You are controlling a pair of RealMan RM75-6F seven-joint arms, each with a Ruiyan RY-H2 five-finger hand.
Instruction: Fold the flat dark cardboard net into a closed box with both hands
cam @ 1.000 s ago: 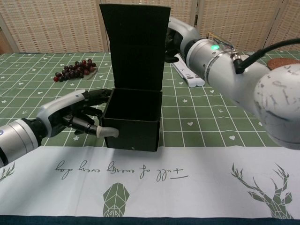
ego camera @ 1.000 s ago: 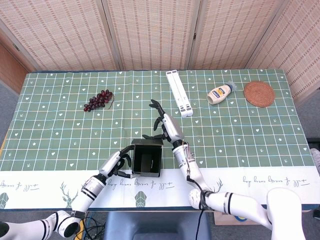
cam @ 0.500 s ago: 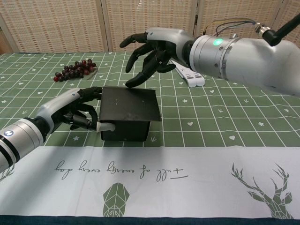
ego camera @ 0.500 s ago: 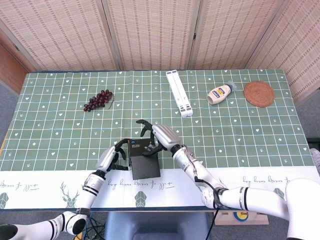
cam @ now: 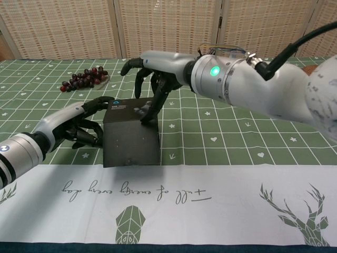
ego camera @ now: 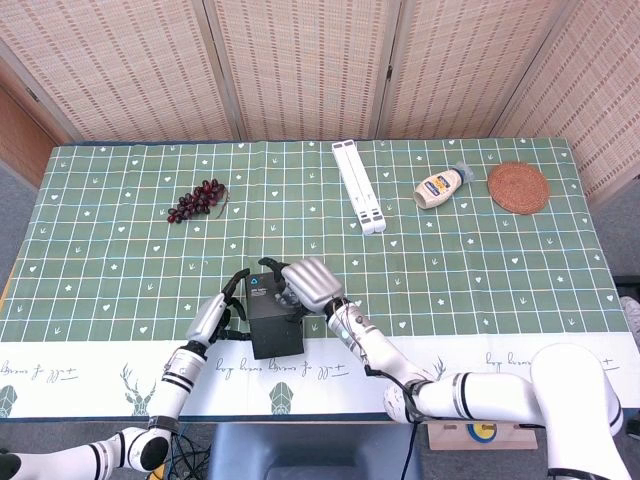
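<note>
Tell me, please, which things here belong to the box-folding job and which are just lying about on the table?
Part of the job:
dark cardboard box
left hand, against its left side
right hand, fingertips on its lid

Lying about:
grapes
white folding stand
squeeze bottle
woven coaster

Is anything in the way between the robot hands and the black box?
Nothing visible. The right robot hand already presses its fingertips on top of the black box, and the left robot hand rests against its left side.
</note>
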